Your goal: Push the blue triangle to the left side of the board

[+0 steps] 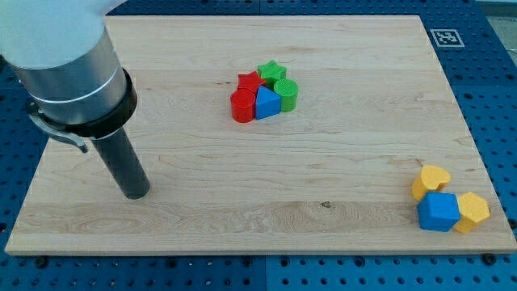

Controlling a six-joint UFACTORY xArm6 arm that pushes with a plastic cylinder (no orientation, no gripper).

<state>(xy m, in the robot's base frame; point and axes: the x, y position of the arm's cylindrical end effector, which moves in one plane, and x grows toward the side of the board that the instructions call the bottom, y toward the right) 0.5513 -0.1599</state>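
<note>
The blue triangle [267, 103] sits a little above the middle of the frame, on the lower edge of a tight cluster. A red cylinder [241, 107] touches it on the view's left and a green cylinder [287, 94] on the view's right. Behind it, toward the view's top, are a red star-like block [250, 82] and a green star [272, 72], all packed close together.

I have no gripper on this rig, so nothing opens, closes or holds; the arm ends in a dark rod [123, 166]. My tip [137, 195] rests on the desk [242, 186] in the lower left of the frame, well apart from the cluster and touching no block. It stands to the view's left of the blue triangle and below it.

The desk is a pale wooden board with visible grain, lying on a blue perforated base [493, 97]. A black-and-white marker tag [446, 37] sits just off the board's upper right corner.

In the lower right of the frame is a second group: a yellow heart [430, 180], a blue block with several flat sides [439, 212] and a yellow hexagon [472, 212], touching one another near the board's edge. The red cylinder lies directly on the triangle's left side.
</note>
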